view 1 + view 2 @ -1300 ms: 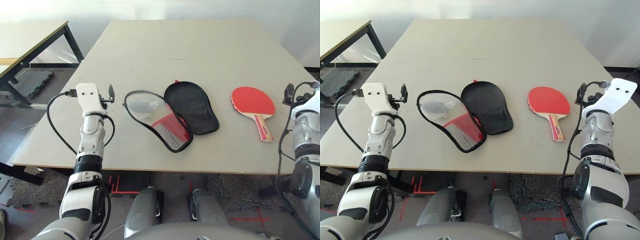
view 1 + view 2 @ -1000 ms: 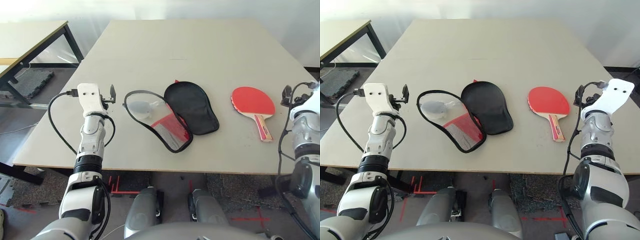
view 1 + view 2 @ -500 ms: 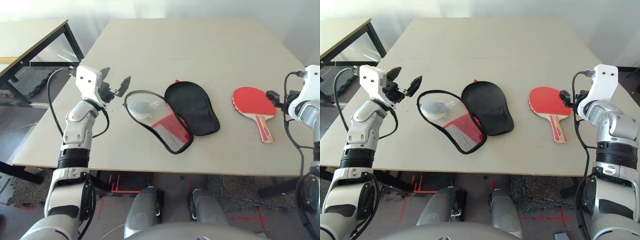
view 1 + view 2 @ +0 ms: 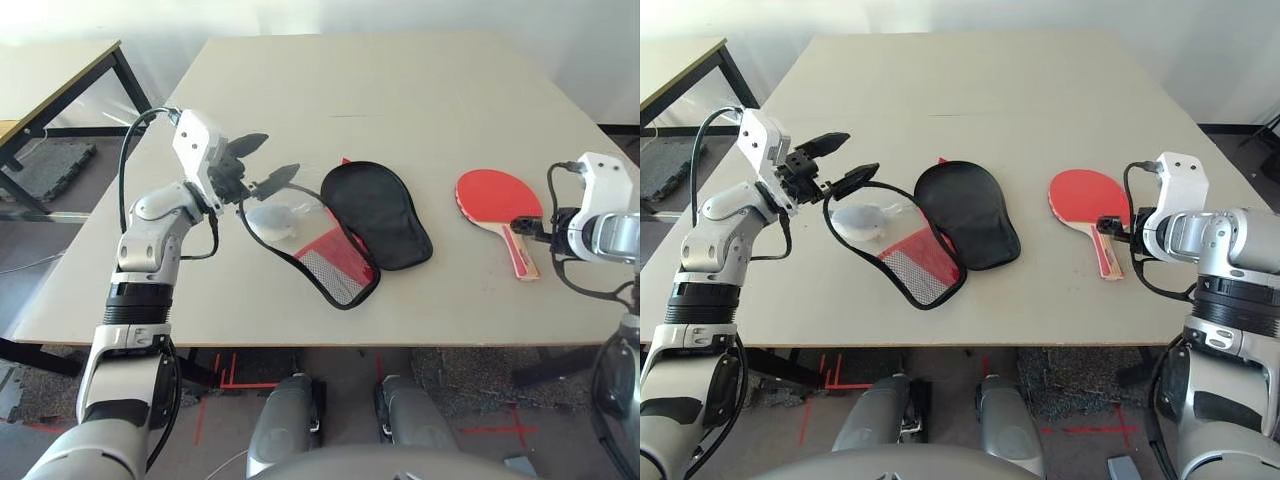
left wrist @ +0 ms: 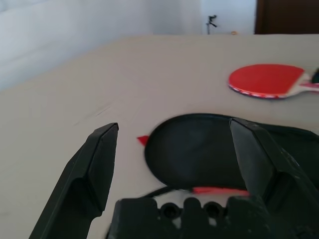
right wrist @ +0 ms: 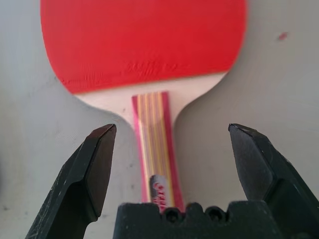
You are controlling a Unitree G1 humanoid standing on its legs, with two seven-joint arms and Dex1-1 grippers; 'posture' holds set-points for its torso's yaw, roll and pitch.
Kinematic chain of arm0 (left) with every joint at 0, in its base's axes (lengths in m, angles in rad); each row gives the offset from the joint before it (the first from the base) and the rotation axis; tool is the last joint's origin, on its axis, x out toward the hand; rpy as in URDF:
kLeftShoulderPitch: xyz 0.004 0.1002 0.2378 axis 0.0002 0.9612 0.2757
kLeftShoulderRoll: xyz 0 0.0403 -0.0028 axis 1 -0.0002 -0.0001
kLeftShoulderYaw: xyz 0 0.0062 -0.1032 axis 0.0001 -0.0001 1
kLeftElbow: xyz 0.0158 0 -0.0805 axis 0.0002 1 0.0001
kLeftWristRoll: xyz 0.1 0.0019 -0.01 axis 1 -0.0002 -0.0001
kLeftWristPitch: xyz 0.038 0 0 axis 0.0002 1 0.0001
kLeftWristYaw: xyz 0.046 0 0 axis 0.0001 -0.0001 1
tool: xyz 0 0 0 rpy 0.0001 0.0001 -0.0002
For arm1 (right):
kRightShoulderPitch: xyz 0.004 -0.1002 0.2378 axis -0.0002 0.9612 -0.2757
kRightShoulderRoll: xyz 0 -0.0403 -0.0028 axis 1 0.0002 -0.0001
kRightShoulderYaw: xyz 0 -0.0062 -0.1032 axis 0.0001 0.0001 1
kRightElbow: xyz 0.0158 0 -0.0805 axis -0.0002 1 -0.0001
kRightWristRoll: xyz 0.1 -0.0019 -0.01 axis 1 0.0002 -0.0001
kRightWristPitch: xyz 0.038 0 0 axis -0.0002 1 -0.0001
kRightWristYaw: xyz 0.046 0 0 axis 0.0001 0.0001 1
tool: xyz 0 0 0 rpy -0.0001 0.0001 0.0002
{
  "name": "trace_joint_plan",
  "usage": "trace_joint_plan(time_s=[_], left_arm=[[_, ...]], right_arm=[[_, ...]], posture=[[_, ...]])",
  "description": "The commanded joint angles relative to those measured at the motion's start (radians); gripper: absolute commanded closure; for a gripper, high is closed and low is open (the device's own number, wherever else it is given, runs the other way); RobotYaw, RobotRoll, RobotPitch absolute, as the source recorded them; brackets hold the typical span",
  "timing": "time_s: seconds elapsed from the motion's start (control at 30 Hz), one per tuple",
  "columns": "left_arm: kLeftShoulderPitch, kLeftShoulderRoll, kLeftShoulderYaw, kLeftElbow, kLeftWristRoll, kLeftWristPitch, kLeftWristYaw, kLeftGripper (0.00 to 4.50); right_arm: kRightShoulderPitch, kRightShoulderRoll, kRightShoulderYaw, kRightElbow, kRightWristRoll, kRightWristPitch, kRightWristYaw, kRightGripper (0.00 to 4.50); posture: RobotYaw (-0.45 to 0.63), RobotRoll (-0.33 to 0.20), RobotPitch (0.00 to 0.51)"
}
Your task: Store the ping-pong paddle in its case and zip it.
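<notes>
On your left, the left gripper (image 4: 838, 160) hangs with its two black fingers spread wide and empty, well above the far-left rim of the soft red zip case with black lining (image 4: 378, 212). That case lies unzipped and splayed flat at the middle of the pale beige table (image 4: 380, 90). Further right, the red-faced ping-pong paddle with its striped wooden handle (image 4: 500, 198) lies flat. Your right gripper (image 6: 167, 144) sits low over that handle, fingers wide apart on either side, gripping nothing.
</notes>
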Motion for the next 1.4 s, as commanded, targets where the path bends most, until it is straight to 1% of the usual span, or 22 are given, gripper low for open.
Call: trace_joint_plan(time_s=[0.03,0.23,0.27,0.33,0.37,0.47,0.57,0.6,0.8,0.9,1.03,1.23,1.4], left_arm=[[0.017,0.018,-0.016,-0.032,-0.014,0.04,-0.027,0.0],[0.026,0.032,-0.025,-0.037,0.001,0.048,-0.049,0.0],[0.026,0.033,-0.025,-0.035,0.004,0.046,-0.05,0.0],[0.029,0.036,-0.026,-0.034,0.006,0.043,-0.052,0.0],[0.03,0.038,-0.026,-0.035,0.007,0.043,-0.053,0.0],[0.035,0.042,-0.026,-0.034,0.008,0.041,-0.056,0.0],[0.038,0.044,-0.025,-0.032,0.01,0.039,-0.06,0.0],[0.04,0.045,-0.025,-0.032,0.011,0.039,-0.061,0.0],[0.039,0.054,-0.03,-0.019,0.02,0.031,-0.07,0.0],[0.035,0.057,-0.031,-0.007,0.026,0.024,-0.074,0.0],[0.028,0.064,-0.031,0.01,0.031,0.013,-0.079,0.0],[0.022,0.066,-0.027,0.019,0.036,-0.002,-0.073,0.0],[0.037,0.062,-0.025,0.003,0.035,-0.003,-0.062,0.0]], right_arm=[[0.008,0.022,0.019,0.045,-0.021,-0.028,0.005,0.01],[0.002,0.044,0.052,0.101,-0.039,-0.073,0.014,0.01],[0.0,0.048,0.051,0.105,-0.04,-0.074,0.015,0.18],[0.001,0.054,0.053,0.103,-0.042,-0.072,0.02,0.64],[0.002,0.056,0.056,0.097,-0.039,-0.066,0.027,0.95],[0.001,0.057,0.057,0.073,-0.038,-0.049,0.037,1.99],[0.001,0.049,0.059,0.044,-0.039,-0.032,0.047,3.14],[0.001,0.046,0.06,0.032,-0.035,-0.024,0.053,3.39],[-0.017,0.036,0.064,-0.073,0.008,0.022,0.106,3.39],[-0.039,0.021,0.104,-0.179,0.069,0.084,0.17,3.39],[-0.086,0.026,0.121,-0.223,0.091,0.129,0.192,3.39],[-0.168,0.071,0.148,-0.235,0.094,0.157,0.183,3.39],[-0.205,0.148,0.159,-0.229,0.089,0.157,0.149,3.39]], posture=[[0.0,0.0,0.083],[0.01,0.0,0.081],[0.01,0.0,0.081],[0.01,0.0,0.083],[0.01,0.0,0.084],[0.01,0.0,0.087],[0.01,0.0,0.09],[0.01,0.0,0.09],[0.0,0.0,0.092],[0.0,0.0,0.092],[0.01,0.0,0.092],[0.03,0.0,0.092],[0.04,0.0,0.09]])
